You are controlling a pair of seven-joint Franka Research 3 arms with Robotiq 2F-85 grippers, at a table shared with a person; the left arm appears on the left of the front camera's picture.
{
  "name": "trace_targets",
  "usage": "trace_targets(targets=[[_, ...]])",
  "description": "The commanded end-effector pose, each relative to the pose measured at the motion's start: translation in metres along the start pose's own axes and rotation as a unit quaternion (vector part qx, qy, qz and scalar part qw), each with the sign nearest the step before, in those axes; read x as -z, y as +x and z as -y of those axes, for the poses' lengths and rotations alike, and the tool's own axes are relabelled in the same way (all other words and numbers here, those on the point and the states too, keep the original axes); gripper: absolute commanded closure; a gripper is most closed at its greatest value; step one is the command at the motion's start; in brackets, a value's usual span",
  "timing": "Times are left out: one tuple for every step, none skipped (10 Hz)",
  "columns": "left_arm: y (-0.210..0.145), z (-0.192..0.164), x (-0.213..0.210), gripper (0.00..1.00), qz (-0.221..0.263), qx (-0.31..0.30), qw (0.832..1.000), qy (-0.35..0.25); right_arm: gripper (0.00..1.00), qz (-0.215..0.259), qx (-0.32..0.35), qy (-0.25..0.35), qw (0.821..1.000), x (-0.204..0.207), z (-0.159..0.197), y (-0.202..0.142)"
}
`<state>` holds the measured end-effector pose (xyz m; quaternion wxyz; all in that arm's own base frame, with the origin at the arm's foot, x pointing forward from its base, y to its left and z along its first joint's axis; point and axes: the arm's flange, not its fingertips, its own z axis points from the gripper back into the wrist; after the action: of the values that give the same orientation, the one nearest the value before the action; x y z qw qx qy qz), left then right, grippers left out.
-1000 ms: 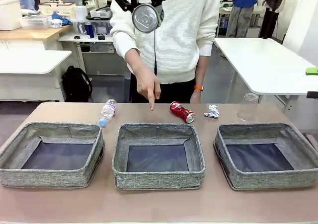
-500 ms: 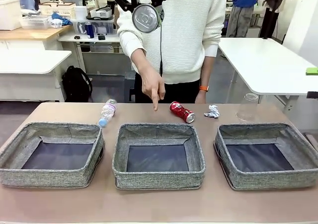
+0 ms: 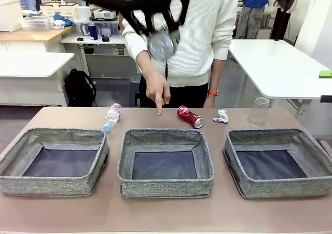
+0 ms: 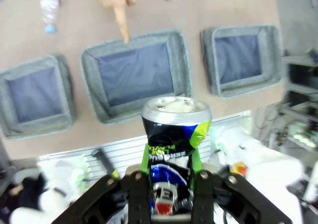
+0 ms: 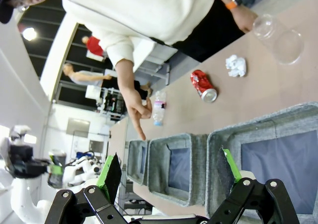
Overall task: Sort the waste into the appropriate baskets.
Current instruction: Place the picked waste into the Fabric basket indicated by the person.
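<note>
Dark can (image 4: pixel 174 149), seemingly above middle basket (image 3: pixel 165 180)

At twelve o'clock the left claw (image 3: pixel 162 41) and dark drink can (image 3: pixel 161 46) blur; its label seems unreadable.

A person (image 3: pixel 202 37) in a white ribbed sweater, an orange wristband (image 3: pixel 207 92) on one wrist, stands at the far side of a brown table (image 3: pixel 166 213); behind, a black backpack (image 3: pixel 80 87) sits on the floor beside the left white table (image 3: pixel 31 63); a white bin (image 3: pixel 10 13) and a dark blue bottle (image 3: pixel 93 31) stand on back tables (image 3: pixel 36 35); a green fingertip pad of the right gripper shows at the right edge of the front view.
</note>
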<state>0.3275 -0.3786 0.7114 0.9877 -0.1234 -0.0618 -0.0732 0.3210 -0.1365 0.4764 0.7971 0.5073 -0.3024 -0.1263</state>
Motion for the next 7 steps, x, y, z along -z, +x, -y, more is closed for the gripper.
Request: trace_targets(targets=[[-0.063, -0.025, 0.046, 0.67, 0.034, -0.020, 0.999, 0.001, 0.00, 0.008, -0.012, 0.012, 1.000, 0.002, 0.001, 0.003], [-0.080, -0.029, 0.064, 0.67, 0.042, -0.028, 0.999, -0.010, 0.00, 0.008, -0.012, 0.012, 1.000, 0.002, 0.001, 0.003], [-0.091, -0.029, 0.095, 0.67, 0.045, -0.035, 0.998, -0.014, 0.00, 0.008, -0.012, 0.012, 1.000, 0.002, 0.001, 0.003], [-0.093, -0.029, 0.121, 0.67, 0.047, -0.051, 0.998, -0.011, 0.00, 0.008, -0.012, 0.012, 1.000, 0.002, 0.001, 0.003], [-0.087, -0.027, 0.146, 0.67, 0.043, -0.068, 0.997, -0.011, 0.00, 0.008, -0.012, 0.012, 1.000, 0.002, 0.001, 0.003], [-0.077, -0.023, 0.168, 0.67, 0.027, -0.061, 0.998, -0.022, 0.00, 0.008, -0.012, 0.012, 1.000, 0.002, 0.001, 0.003], [-0.067, -0.019, 0.182, 0.67, 0.028, -0.061, 0.998, -0.015, 0.00, 0.008, -0.012, 0.012, 1.000, 0.002, 0.001, 0.003]])
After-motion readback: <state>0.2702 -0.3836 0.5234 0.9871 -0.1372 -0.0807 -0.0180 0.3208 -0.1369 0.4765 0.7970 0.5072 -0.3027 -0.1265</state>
